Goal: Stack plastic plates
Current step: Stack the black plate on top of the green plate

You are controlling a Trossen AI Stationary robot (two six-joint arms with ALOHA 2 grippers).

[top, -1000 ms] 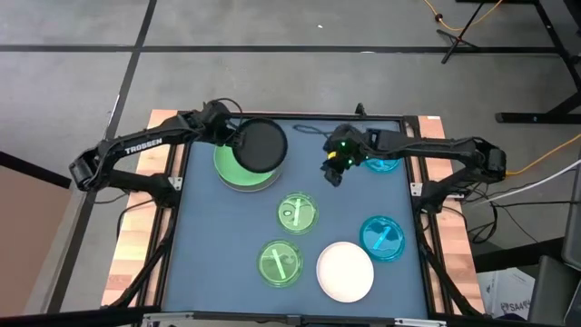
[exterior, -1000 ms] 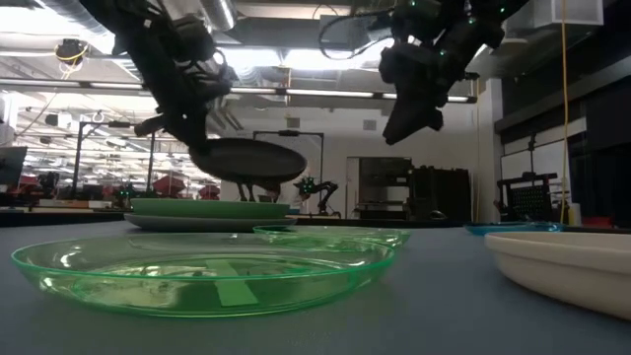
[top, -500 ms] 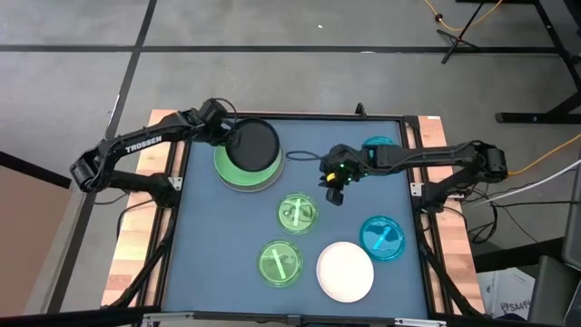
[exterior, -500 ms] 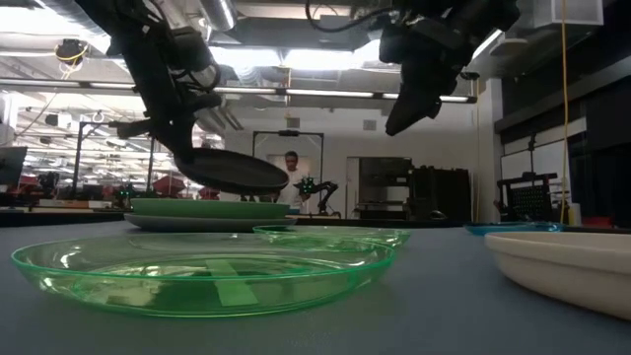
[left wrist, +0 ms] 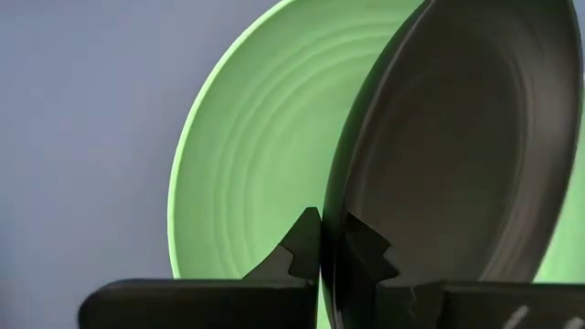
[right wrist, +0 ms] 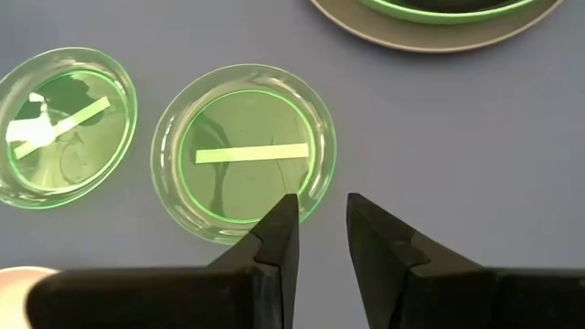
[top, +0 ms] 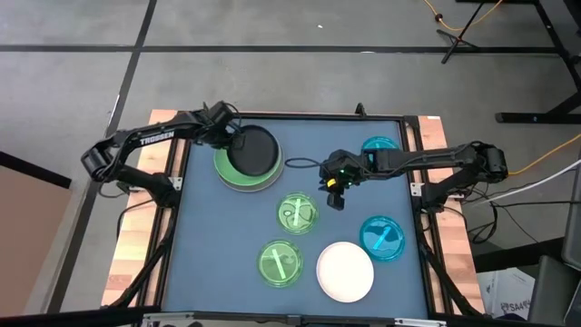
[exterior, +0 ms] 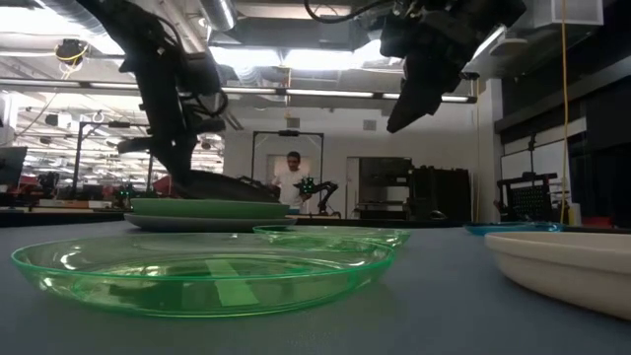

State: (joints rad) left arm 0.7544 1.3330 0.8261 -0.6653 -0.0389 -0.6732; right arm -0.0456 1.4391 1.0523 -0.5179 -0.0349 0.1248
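Observation:
My left gripper (top: 232, 142) is shut on the medium black plate (top: 255, 150), which is low over the large light green plate (top: 238, 173). That plate lies on the large grey plate (exterior: 163, 223) at the far left. My right gripper (top: 334, 193) is open and empty, high above the table (exterior: 410, 99). It is just far-right of a small translucent green plate (right wrist: 242, 151). The second small green plate (top: 280, 263), the white plate (top: 345, 271) and two cyan plates (top: 382, 237) (top: 379, 145) lie flat on the table. My left gripper pinches the black plate's rim (left wrist: 331, 239) on the plate's left side, one finger above it and one below. The fingers come slanting down from the table's left. The plate is tilted, its held side higher (exterior: 187, 179), and its right side is down at the light green plate (exterior: 271, 196).
The blue table top (top: 218, 245) is bare along its near left. Its raised frame edge (top: 169, 245) runs around it. A person (exterior: 292, 179) stands far back in the room behind the table.
My left gripper has gone down and a little toward the table's left edge with the black plate, which has sunk from clear above the light green plate to lie tilted onto it. My right gripper has moved toward the table's near edge, toward the nearer small green plate.

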